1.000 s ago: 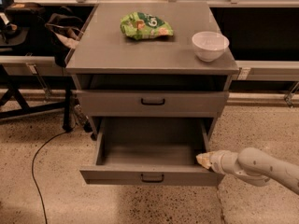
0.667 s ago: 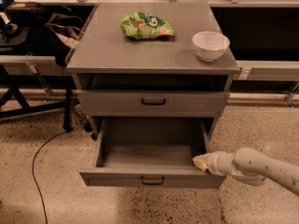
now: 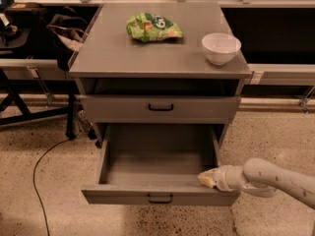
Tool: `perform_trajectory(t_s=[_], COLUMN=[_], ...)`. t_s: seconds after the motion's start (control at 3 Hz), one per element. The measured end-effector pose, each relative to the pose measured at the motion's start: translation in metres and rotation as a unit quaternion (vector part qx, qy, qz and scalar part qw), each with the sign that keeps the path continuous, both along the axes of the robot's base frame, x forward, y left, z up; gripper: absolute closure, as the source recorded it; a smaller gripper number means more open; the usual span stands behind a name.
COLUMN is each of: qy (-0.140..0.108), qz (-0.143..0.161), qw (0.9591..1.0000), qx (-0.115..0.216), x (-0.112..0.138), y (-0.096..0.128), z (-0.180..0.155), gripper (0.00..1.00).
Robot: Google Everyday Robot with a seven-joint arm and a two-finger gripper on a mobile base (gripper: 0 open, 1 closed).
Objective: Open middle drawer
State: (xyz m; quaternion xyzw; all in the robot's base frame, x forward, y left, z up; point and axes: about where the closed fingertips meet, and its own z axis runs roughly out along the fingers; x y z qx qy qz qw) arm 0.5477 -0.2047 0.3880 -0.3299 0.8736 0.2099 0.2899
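- Gripper point(image 3: 206, 178) on my arm rests at the front right inner corner of the middle drawer point(image 3: 118, 194); I cannot tell how far open it is.
- That drawer stands well out from the cabinet point(image 3: 123, 58).
- Above it, another drawer front point(image 3: 197, 109) sits flush.
- On top lie a green bag point(image 3: 153, 27) and a white bowl point(image 3: 221, 47).

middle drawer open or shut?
Open: the middle drawer is pulled out, grey interior exposed; the gripper sits at its front right corner.
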Motion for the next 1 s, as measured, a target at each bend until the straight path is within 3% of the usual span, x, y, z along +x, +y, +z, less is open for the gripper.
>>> perform_trajectory(t_s=[0.33, 0.67, 1.0], qy=[0.0, 0.008, 0.008], qz=[0.0, 0.01, 0.01], qw=[1.0, 0.9998, 0.9998], qx=[0.0, 0.018, 0.019], x=[0.0, -0.019, -0.018], y=[0.0, -0.004, -0.003], z=[0.004, 0.001, 0.003], gripper=[0.87, 0.64, 0.4])
